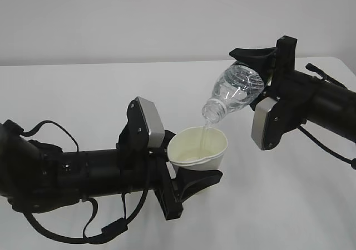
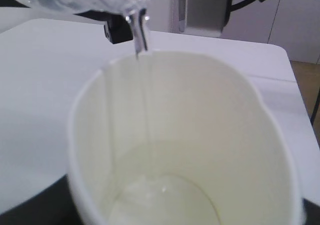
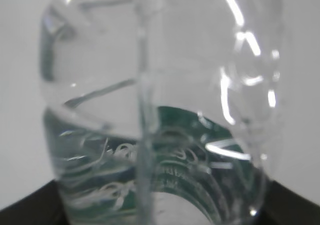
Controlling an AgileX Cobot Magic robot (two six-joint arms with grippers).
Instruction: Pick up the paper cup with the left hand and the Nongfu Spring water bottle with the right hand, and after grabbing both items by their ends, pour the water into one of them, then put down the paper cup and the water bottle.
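Observation:
My left gripper (image 1: 186,178) is shut on the white paper cup (image 1: 198,148), holding it by its base above the table, mouth up and tilted a little. My right gripper (image 1: 266,75) is shut on the Nongfu Spring water bottle (image 1: 236,90), gripping its bottom end. The bottle is tipped neck-down to the left, its open neck just over the cup's far rim. A thin stream of water (image 2: 141,40) runs from the neck into the paper cup (image 2: 185,145), and a shallow pool lies at its bottom. The bottle (image 3: 160,110) fills the right wrist view, green label low.
The white table (image 1: 83,94) spreads under both arms. Black cables (image 1: 67,233) trail from the left arm near the front edge. A cable (image 1: 328,147) hangs from the right arm. The table's far right corner (image 2: 280,52) shows in the left wrist view.

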